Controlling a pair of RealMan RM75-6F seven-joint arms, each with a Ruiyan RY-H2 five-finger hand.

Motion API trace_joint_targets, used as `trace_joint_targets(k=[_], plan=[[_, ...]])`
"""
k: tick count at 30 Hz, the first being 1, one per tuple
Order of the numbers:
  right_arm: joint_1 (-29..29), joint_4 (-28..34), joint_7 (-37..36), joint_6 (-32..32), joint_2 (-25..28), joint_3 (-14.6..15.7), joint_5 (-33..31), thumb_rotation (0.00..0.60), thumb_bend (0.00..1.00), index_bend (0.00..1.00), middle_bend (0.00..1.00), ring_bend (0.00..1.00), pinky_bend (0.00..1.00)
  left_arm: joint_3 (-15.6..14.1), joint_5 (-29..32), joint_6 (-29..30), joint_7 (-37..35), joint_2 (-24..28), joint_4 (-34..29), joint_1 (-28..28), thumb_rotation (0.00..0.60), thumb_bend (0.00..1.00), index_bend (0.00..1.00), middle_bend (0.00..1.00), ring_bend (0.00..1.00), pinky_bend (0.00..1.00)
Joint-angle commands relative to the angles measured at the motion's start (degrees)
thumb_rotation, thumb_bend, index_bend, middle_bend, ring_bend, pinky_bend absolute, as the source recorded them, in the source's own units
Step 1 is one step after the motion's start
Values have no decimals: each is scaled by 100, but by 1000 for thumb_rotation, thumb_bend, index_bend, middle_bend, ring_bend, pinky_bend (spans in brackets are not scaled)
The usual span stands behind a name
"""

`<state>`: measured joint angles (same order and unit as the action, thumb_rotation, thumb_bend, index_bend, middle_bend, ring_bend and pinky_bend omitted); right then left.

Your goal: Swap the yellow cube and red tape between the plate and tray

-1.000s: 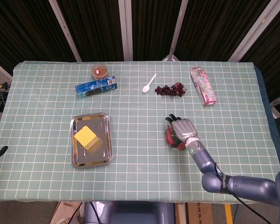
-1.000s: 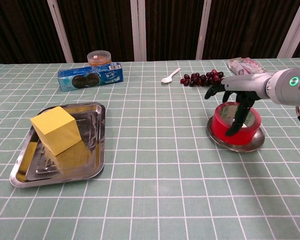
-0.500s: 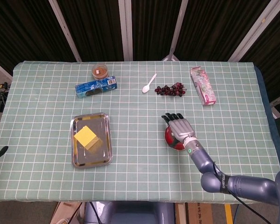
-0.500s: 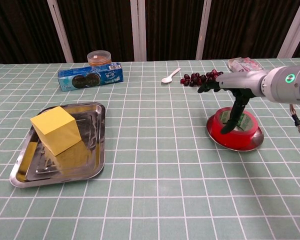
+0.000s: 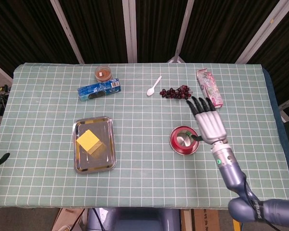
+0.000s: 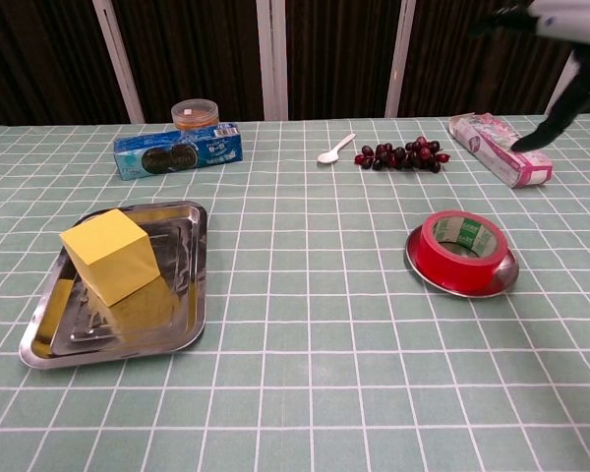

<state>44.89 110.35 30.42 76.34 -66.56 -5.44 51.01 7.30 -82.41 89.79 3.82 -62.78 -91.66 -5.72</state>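
The right robot hand (image 5: 208, 121), fingers spread and holding nothing, hangs well above and to the right of the red tape roll (image 5: 184, 140) on the round metal plate (image 6: 501, 279).

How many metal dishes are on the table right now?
2: the tray at the left holding the yellow cube, and the plate at the right under the red tape. None looks hidden.

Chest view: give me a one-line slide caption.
Red tape sits on the plate, yellow cube in the tray; right hand raised clear.
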Motion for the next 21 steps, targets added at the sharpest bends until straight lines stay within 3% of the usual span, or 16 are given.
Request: trace_joint_targets(k=[1, 7, 11, 21], plan=[[-1052, 314, -755, 926, 595, 372, 775, 600, 61, 49, 5, 24, 0, -104, -38, -56, 41, 128, -230, 54, 600, 18, 188, 0, 0, 6], [-2452, -80, -1663, 2084, 544, 1273, 2033, 600, 59, 70, 5, 24, 0, -220, 60, -3, 85, 230, -505, 234, 600, 17, 183, 0, 0, 6], [-3174, -818, -1986, 2517, 145, 1751, 2741, 600, 59, 71, 5, 24, 0, -321, -69, 64, 34, 255, -557, 317, 600, 17, 179, 0, 0, 6], [-3434, -940, -1517, 2372, 83, 1643, 3200, 600, 58, 71, 5, 24, 0, -410, -236, 172, -32, 282, -537, 422, 600, 17, 177, 0, 0, 6]])
